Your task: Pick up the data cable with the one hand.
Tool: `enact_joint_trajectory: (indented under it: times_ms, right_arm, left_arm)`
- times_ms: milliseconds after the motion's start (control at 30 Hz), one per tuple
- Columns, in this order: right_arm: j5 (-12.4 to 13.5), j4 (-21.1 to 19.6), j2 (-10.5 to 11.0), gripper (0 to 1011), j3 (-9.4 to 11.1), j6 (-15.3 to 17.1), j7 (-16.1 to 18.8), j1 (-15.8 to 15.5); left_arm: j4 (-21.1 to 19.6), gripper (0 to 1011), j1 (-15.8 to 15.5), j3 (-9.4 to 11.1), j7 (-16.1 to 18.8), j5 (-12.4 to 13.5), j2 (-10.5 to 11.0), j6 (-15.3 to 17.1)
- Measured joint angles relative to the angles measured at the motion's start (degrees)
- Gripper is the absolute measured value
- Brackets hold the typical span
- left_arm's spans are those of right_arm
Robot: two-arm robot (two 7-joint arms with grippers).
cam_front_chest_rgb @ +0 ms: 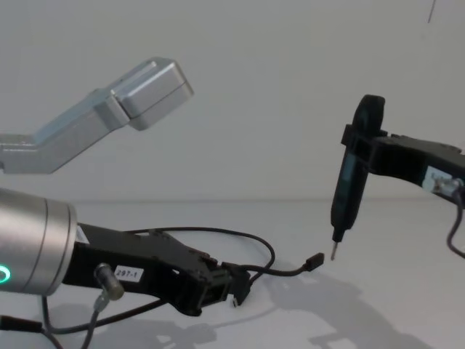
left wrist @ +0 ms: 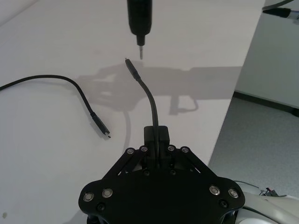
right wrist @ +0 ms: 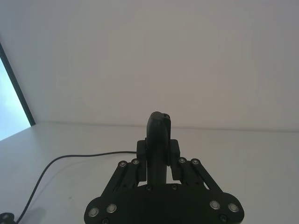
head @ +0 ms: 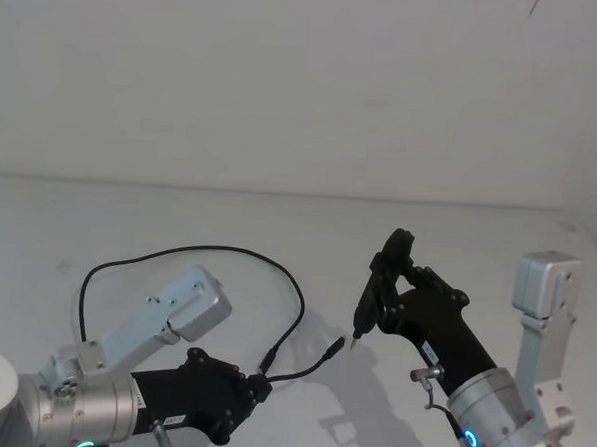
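Head view high, chest low, wrists close

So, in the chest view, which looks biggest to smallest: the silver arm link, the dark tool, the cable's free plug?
1. silver arm link (near the camera, so unsure)
2. dark tool
3. free plug of the data cable

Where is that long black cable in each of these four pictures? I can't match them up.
Head view: the data cable loops centre-left, ending in the left gripper.
Left wrist view: it rises at centre; its other end lies left.
Right wrist view: thin line, lower left.
Chest view: low centre, plug pointing right.
Shared landmark: the black tool in the right gripper.
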Motion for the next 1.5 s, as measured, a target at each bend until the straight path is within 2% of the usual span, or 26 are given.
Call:
enact_joint_trajectory:
  times_ms: [700,1500]
  right_arm:
    - [-1.7,6.5,-3.4,279,-0.6,-4.5,1.2,2.6]
    - [-3.1,10.4,-4.9,279,0.2,-7.4,2.5,3.7]
  left_arm:
    - [-0.2,56,0.1,0.0,0.0,0.0,0.1,0.1]
    - [-0.2,55,0.1,0.0,0.0,0.0,0.1,0.1]
